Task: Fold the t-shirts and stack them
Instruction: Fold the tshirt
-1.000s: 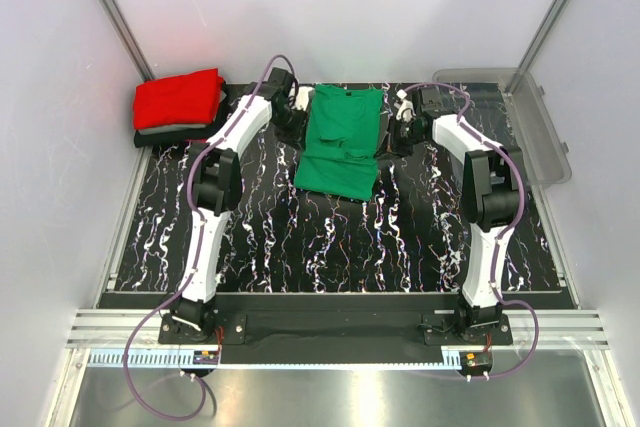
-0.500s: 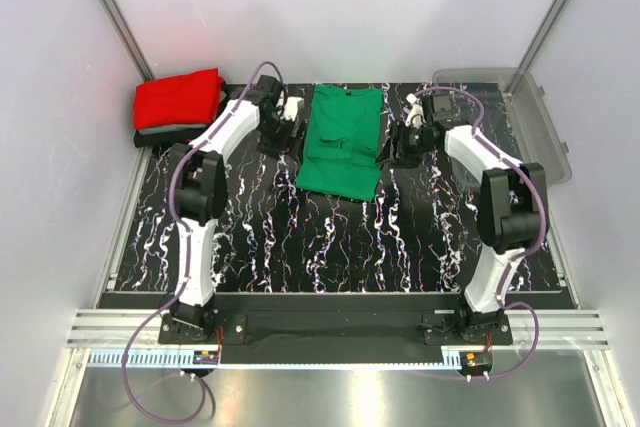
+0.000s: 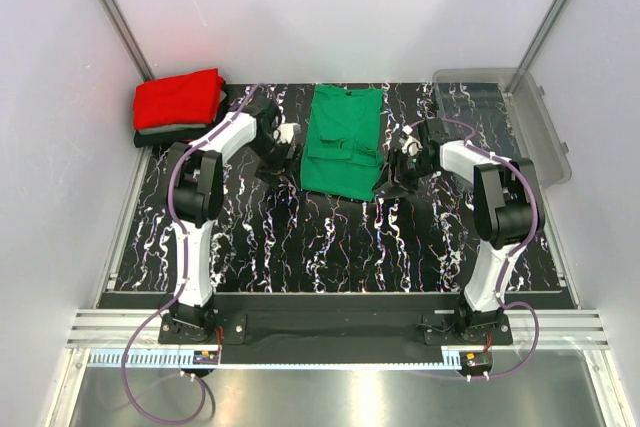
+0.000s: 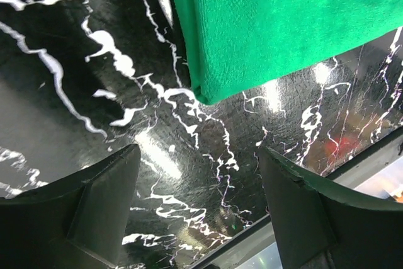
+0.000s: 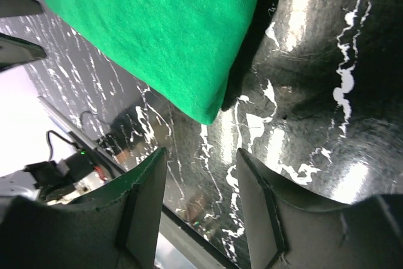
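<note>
A bright green t-shirt (image 3: 343,142) lies folded into a long strip at the back middle of the table. My left gripper (image 3: 279,154) stands open just left of its near left corner (image 4: 211,89) and holds nothing. My right gripper (image 3: 398,172) stands open just right of its near right corner (image 5: 211,114), also holding nothing. Neither gripper touches the cloth. A folded red t-shirt (image 3: 178,99) tops a small stack at the back left, with grey and dark t-shirts (image 3: 165,133) under it.
A clear plastic bin (image 3: 545,142) stands at the back right corner. The table (image 3: 330,237) is black with white marbling. White walls close in the sides and back. Both arm bases sit at the near edge.
Both grippers have opened and let go of the green t-shirt about halfway along its length. They have drawn back along its sides to its near corners.
</note>
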`<state>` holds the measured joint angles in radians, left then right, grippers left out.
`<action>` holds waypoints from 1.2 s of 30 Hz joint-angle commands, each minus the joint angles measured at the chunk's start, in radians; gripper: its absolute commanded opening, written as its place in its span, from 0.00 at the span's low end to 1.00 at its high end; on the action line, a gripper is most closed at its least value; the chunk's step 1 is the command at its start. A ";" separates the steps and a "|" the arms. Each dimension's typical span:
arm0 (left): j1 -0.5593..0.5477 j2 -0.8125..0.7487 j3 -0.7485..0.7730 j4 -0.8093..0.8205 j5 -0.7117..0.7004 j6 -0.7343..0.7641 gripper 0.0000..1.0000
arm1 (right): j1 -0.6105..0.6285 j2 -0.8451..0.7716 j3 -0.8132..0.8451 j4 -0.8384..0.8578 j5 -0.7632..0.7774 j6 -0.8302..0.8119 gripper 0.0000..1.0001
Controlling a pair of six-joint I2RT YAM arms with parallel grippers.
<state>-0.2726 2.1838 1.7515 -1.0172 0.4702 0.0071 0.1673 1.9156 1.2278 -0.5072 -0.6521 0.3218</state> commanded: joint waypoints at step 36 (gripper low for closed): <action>0.024 0.234 0.556 -0.023 -0.072 0.333 0.56 | 0.005 0.192 0.386 -0.074 0.246 -0.391 0.51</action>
<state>-0.2508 2.4260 2.3501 -1.0248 0.3817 0.2813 0.1757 2.0834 1.5547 -0.5739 -0.4179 0.0048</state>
